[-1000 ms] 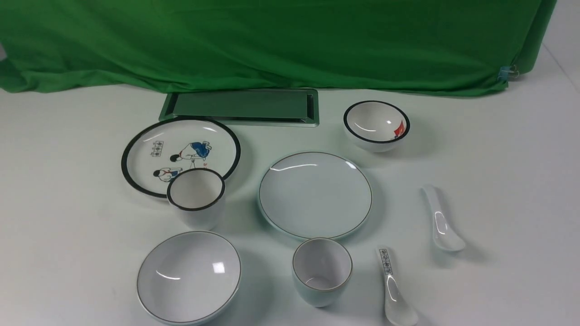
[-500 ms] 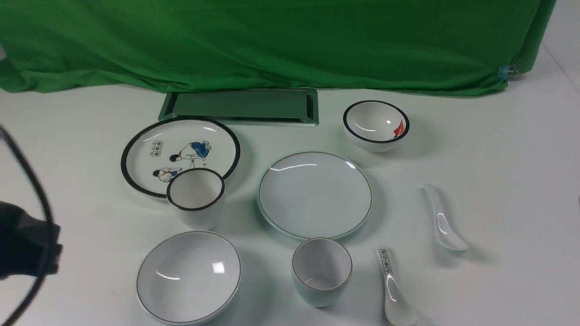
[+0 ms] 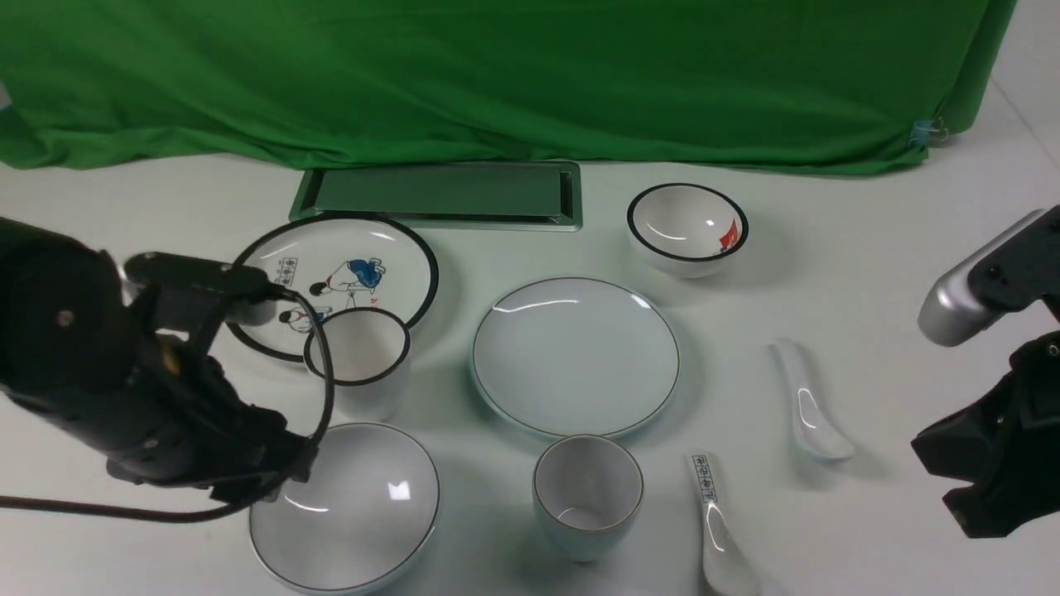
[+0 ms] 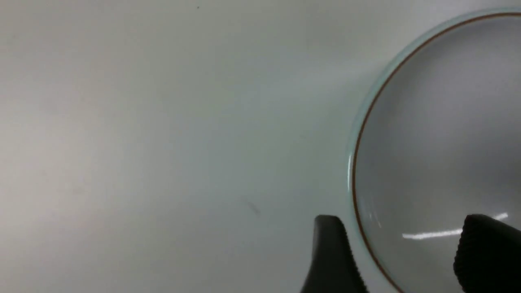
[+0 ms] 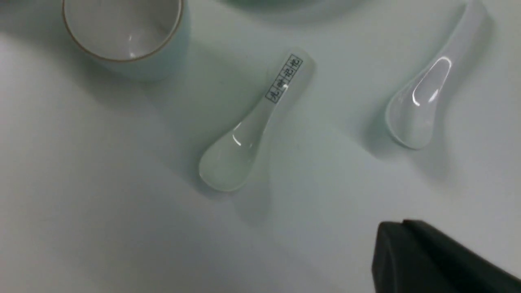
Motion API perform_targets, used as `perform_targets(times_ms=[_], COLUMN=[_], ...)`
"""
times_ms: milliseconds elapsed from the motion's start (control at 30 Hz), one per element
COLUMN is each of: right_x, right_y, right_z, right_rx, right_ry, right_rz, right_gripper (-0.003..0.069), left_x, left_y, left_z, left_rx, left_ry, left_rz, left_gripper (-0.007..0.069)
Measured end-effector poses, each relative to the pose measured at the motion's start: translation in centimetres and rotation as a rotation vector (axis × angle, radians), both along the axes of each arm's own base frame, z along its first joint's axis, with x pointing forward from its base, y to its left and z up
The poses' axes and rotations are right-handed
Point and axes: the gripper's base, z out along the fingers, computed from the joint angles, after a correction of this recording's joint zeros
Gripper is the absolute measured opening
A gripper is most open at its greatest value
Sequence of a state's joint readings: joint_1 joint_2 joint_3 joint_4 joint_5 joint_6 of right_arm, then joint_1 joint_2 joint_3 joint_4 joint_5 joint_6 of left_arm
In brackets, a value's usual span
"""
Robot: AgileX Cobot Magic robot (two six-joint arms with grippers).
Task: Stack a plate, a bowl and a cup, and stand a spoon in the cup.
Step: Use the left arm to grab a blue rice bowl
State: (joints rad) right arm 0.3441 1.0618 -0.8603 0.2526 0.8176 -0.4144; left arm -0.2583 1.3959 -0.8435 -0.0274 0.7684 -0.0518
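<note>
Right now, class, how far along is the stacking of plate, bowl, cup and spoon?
Nothing is done: the plate lies bare, and the bowl, cup and plain spoon sit apart on the table. In hand: the left pincer, open, straddles the bowl's rim without gripping it; the right pincer, shut and empty, hangs near the spoon. Left: bowl onto plate, cup into bowl, spoon stood in cup.
</note>
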Motion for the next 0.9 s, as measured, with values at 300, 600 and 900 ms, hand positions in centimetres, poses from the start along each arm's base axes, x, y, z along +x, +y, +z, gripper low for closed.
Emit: perform_targets(times_ms=[300, 600, 900], right_x=[0.7, 1.1, 1.2], right_y=[0.2, 0.2, 0.2], right_z=[0.5, 0.7, 0.9], right_rx=[0.026, 0.039, 0.045], right_ry=[-0.095, -0.137, -0.16], right_rz=[-0.012, -0.019, -0.023], right_gripper=[0.0041, 0.005, 0.0062], left_x=[2.5, 2.6, 0.8], left_y=[-0.7, -1.0, -1.2], left_z=[-5.1, -4.3, 4.3], left_rx=[0.017, -0.017, -0.113], left_ry=[0.097, 0.083, -0.11], left_rz=[0.019, 0.022, -0.072], left_gripper=[0.0306, 0.0052, -0.0006])
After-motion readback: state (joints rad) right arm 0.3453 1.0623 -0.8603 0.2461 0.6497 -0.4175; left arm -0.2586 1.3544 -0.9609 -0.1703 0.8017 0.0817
